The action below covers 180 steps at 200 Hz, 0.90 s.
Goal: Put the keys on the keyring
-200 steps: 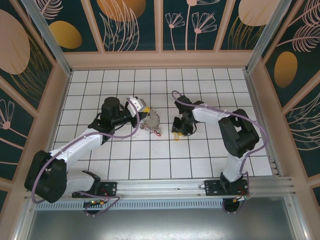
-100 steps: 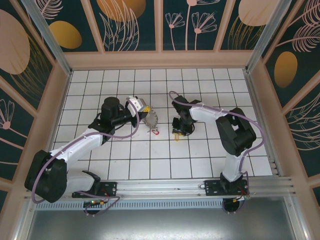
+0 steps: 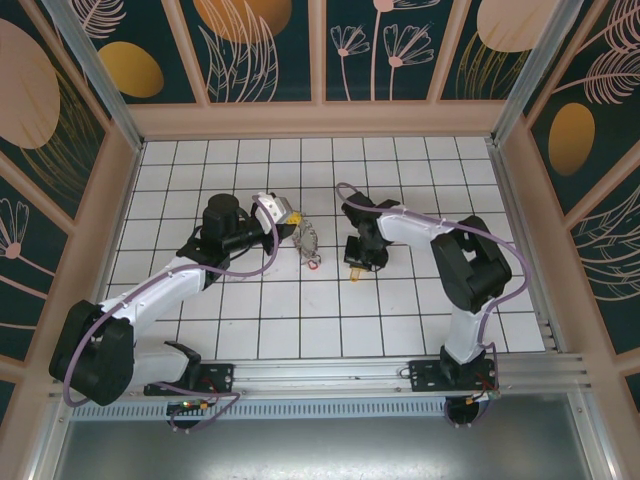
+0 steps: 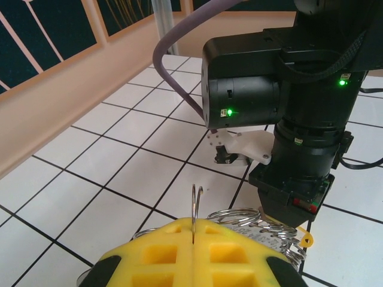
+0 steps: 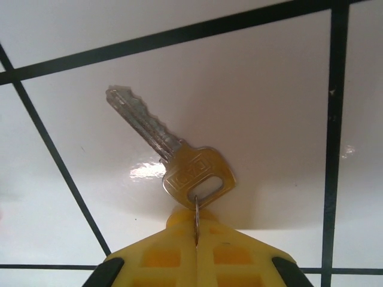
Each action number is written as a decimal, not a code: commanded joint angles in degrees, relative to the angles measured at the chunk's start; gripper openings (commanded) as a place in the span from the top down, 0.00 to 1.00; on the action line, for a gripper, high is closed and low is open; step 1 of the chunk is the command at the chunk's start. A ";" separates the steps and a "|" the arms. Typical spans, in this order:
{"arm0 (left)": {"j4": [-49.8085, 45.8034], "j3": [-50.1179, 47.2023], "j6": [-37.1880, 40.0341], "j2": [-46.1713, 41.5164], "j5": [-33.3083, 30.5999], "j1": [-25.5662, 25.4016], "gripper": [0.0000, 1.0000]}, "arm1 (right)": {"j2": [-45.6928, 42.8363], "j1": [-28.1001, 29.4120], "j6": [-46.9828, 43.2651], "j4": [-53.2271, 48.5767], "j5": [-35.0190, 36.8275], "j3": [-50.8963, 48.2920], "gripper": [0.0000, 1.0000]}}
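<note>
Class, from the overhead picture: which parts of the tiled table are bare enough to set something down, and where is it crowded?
Bare: the far rows under the back wall, and the near rows of the table between the two arms. Crowded: the middle, where left pincer, keyring, keys and right pincer sit close.

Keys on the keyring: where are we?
Done: both grasps. The left fingers are shut on the keyring, holding it edge-up. In hand: the right fingers pinch the small loop through the head of the keys. Left: the threading. In the top view, keys and keyring sit apart, not yet joined.
</note>
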 commanded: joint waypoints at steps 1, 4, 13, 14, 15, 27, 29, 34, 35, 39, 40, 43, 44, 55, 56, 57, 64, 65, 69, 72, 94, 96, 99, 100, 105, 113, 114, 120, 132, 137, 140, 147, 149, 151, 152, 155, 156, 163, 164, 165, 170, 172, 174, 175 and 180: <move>3.72 -0.39 -1.05 0.18 1.54 0.35 1.00 | -1.37 0.93 0.07 -2.57 3.87 1.27 1.00; 3.70 -0.40 -1.10 0.18 1.56 0.35 1.00 | -1.60 0.94 0.12 -2.46 4.18 1.27 1.00; 3.72 -0.39 -1.03 0.18 1.50 0.35 1.00 | -2.65 1.16 -0.17 -2.03 4.83 0.97 1.00; 3.75 -0.44 -0.98 0.18 1.50 0.35 1.00 | -2.65 1.16 -0.17 -2.03 4.83 0.97 1.00; 3.73 -0.41 -0.96 0.18 1.55 0.35 1.00 | -2.99 1.16 -0.37 -1.81 4.94 0.89 1.00; 3.78 -0.23 -0.69 0.24 1.65 0.35 1.00 | -5.78 1.26 -2.15 0.47 5.39 -0.30 1.00; 3.85 -0.26 -0.68 0.26 1.71 0.35 1.00 | -6.43 1.32 -2.58 0.99 5.52 -0.59 1.00; 3.96 -0.22 -0.41 0.31 1.80 0.35 1.00 | -8.20 1.33 -4.02 2.51 5.76 -1.30 1.00; 3.96 -0.22 -0.37 0.33 1.83 0.35 1.00 | -8.54 1.38 -4.41 2.80 5.76 -1.38 1.00; 4.07 -0.15 -0.12 0.41 2.01 0.35 1.00 | -10.02 1.37 -6.04 3.94 6.02 -1.86 1.00; 4.06 -0.09 -0.05 0.47 2.02 0.35 1.00 | -10.37 1.36 -6.47 4.22 6.12 -1.96 1.00; 4.13 0.03 0.08 0.57 2.17 0.35 1.00 | -11.49 1.35 -7.83 4.87 6.44 -2.18 1.00; 4.13 0.08 0.14 0.59 2.19 0.35 1.00 | -11.81 1.35 -8.29 5.08 6.59 -2.21 1.00; 4.00 0.83 0.76 1.17 2.24 0.31 1.00 | -15.41 1.37 -15.39 7.97 6.68 -2.65 1.00; 4.03 0.88 0.79 1.24 2.27 0.29 1.00 | -15.75 1.40 -16.24 8.30 6.45 -2.67 1.00; 3.95 0.99 0.85 1.28 2.28 0.32 1.00 | -16.05 1.41 -17.24 8.60 6.15 -2.72 1.00; 3.63 1.79 1.29 1.73 2.32 0.27 1.00 | -18.46 1.51 -23.80 10.19 4.32 -2.84 1.00; 3.58 1.89 1.36 1.83 2.31 0.27 1.00 | -18.85 1.55 -24.67 10.33 4.21 -2.80 1.00; 3.27 2.37 1.73 2.12 2.46 0.26 1.00 | -20.48 1.57 -28.17 11.35 3.82 -3.10 1.00; 3.06 2.64 2.02 2.28 2.65 0.26 1.00 | -21.66 1.67 -30.92 12.11 3.08 -3.43 1.00; 3.25 3.12 5.19 2.42 2.97 -0.49 1.00 | -30.62 1.34 -53.65 16.05 -5.93 -7.77 1.00; 3.26 3.10 5.62 2.39 2.92 -0.63 1.00 | -31.25 1.23 -55.11 16.18 -6.56 -8.11 1.00; 3.26 3.18 6.22 2.44 2.99 -0.69 1.00 | -32.04 1.21 -57.56 16.27 -7.47 -8.53 1.00; 3.35 3.20 6.42 2.45 2.99 -0.74 1.00 | -32.37 1.14 -58.29 16.32 -7.75 -8.68 1.00; 3.41 3.30 7.46 2.39 3.04 -1.02 1.00 | -33.59 0.84 -61.34 16.43 -8.84 -9.22 1.00; 3.72 3.61 8.68 2.45 3.08 -1.43 1.00 | -34.71 0.02 -64.07 16.67 -9.97 -9.47 1.00; 3.84 3.63 8.79 2.46 3.08 -1.46 1.00 | -34.80 -0.16 -64.27 16.60 -10.18 -9.42 1.00; 4.41 3.86 9.14 2.36 3.14 -1.74 1.00 | -34.87 -1.31 -65.68 16.12 -12.15 -8.71 1.00; 5.37 4.46 9.49 2.29 3.44 -2.40 1.00 | -34.27 -3.54 -68.06 14.18 -17.98 -6.94 1.00; 5.68 4.68 9.52 2.41 3.59 -2.69 1.00 | -33.92 -3.59 -69.18 13.43 -19.88 -6.30 1.00; 5.77 4.85 9.64 2.38 3.70 -2.85 1.00 | -33.78 -3.63 -69.57 13.24 -20.59 -6.05 1.00; 5.89 5.31 10.08 2.67 4.39 -3.35 1.00 | -33.58 -3.67 -70.40 13.20 -22.06 -5.85 1.00; 5.96 5.43 10.12 2.76 4.51 -3.50 1.00 | -33.53 -3.67 -70.77 13.22 -22.41 -5.83 1.00; 6.09 5.46 10.20 2.84 4.67 -3.58 1.00 | -33.45 -3.63 -71.10 13.10 -23.03 -5.80 1.00; 6.17 5.48 10.21 2.87 4.76 -3.68 1.00 | -33.47 -3.65 -71.30 13.11 -23.30 -5.78 1.00; 6.47 5.57 10.22 2.96 4.92 -3.81 1.00 | -33.41 -3.67 -71.69 13.12 -23.77 -5.76 1.00; 6.53 5.54 10.22 2.98 4.97 -3.88 1.00 | -33.45 -3.62 -71.86 13.12 -24.03 -5.76 1.00; 7.15 5.74 10.25 3.44 5.24 -4.42 1.00 | -33.47 -3.67 -72.40 13.44 -25.63 -5.84 1.00; 7.23 5.80 10.23 3.48 5.30 -4.49 1.00 | -33.52 -3.62 -72.52 13.54 -25.92 -5.84 1.00; 7.26 5.82 10.23 3.50 5.34 -4.58 1.00 | -33.55 -3.65 -72.63 13.59 -26.20 -5.89 1.00; 7.38 6.04 10.14 3.96 5.67 -4.85 1.00 | -33.57 -5.09 -72.94 13.79 -27.54 -5.93 1.00; 7.39 6.20 10.07 4.07 5.75 -5.01 1.00 | -33.57 -5.32 -73.07 13.81 -28.00 -5.94 1.00; 7.39 6.31 10.01 4.25 5.88 -5.12 1.00 | -33.57 -5.40 -73.15 13.93 -28.40 -5.94 1.00; 7.39 6.39 10.03 4.37 5.93 -5.15 1.00 | -33.57 -5.46 -73.25 14.00 -28.54 -5.94 1.00; 7.31 6.70 9.80 4.77 6.09 -5.42 1.00 | -33.59 -5.51 -73.36 14.19 -29.11 -5.94 1.00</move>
